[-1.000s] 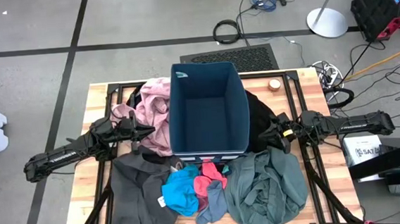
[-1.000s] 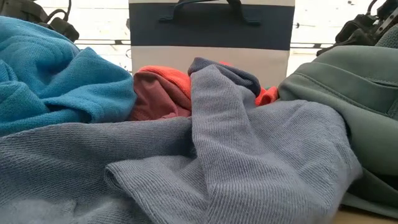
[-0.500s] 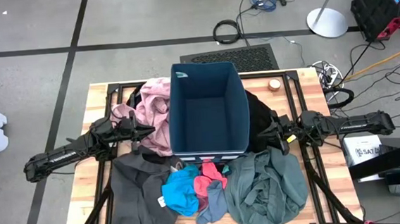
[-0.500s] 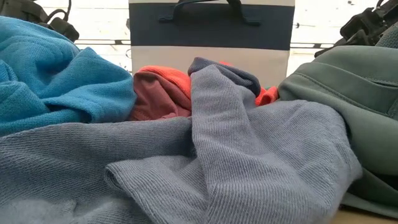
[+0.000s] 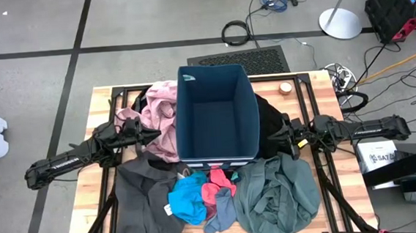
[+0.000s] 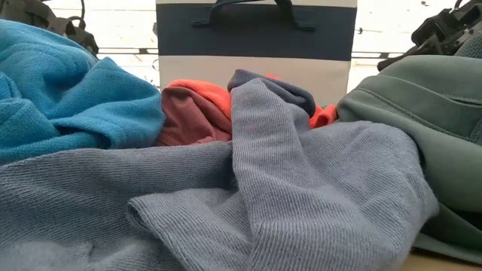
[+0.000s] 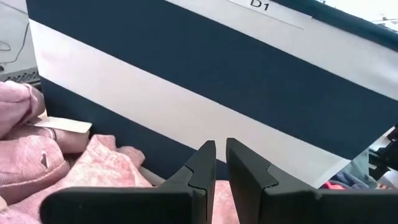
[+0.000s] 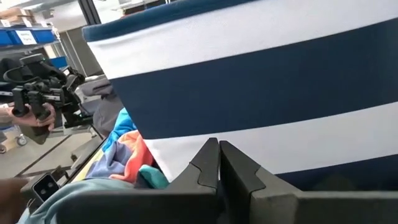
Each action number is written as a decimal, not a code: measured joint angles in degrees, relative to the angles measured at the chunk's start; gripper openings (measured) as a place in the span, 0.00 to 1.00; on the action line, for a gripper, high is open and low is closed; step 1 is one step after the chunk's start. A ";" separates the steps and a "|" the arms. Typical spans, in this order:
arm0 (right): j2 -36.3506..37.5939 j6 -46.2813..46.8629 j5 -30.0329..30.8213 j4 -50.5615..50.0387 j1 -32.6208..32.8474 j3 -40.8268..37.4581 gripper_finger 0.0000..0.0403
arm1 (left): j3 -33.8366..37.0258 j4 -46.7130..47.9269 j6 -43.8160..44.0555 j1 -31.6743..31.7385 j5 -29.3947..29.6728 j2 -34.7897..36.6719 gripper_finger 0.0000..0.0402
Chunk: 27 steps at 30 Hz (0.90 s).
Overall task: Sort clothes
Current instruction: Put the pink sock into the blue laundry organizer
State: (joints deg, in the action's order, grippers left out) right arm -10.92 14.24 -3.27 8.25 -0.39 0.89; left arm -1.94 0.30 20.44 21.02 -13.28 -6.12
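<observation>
Jaws clenched empty on the right gripper (image 5: 292, 140); left gripper (image 5: 149, 137) jaws nearly closed over the pink garment (image 5: 160, 112), grip unclear. Sorting looks barely begun: the navy bin (image 5: 220, 156) at frame centre holds nothing, and the clothes (image 5: 221, 196) lie around it on the surface.

Grey-blue knit garment (image 6: 286, 196) in front, bright-blue piece (image 6: 68, 90) beside red pieces (image 6: 197, 109) (bunched), striped bin (image 6: 256, 45) behind

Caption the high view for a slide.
Empty navy bin mid-table, ringed by clothes; left gripper at the pink garment, right gripper at the black one.
</observation>
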 joint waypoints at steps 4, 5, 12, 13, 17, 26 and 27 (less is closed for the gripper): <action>0.00 0.40 -0.02 0.36 0.61 0.00 0.00 | 0.01 0.00 0.09 0.00 0.00 0.00 0.12; 0.00 1.34 -0.02 0.85 0.64 0.00 0.00 | 0.01 -0.02 0.03 0.00 0.06 0.01 0.12; 0.02 3.48 0.44 4.24 0.61 0.00 0.00 | 0.01 -1.26 -2.61 0.00 3.22 -0.01 0.12; 0.02 3.11 0.45 4.33 0.61 0.00 0.00 | 0.00 -1.76 -3.10 0.00 4.12 0.00 0.12; 0.00 0.20 0.44 4.33 0.61 0.00 0.00 | 0.01 -2.05 -2.88 0.00 5.88 -0.01 0.12; 0.00 -8.71 0.53 4.41 0.59 0.00 0.00 | 0.01 -1.22 -4.25 0.01 9.65 -0.01 0.12; 0.00 -9.33 0.53 4.41 0.59 0.00 0.00 | 0.01 -1.22 -4.50 0.02 11.01 -0.01 0.12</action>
State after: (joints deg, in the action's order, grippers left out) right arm -10.92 4.91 -2.74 12.67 0.21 0.89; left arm -1.93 -0.93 15.94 21.04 -2.27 -6.13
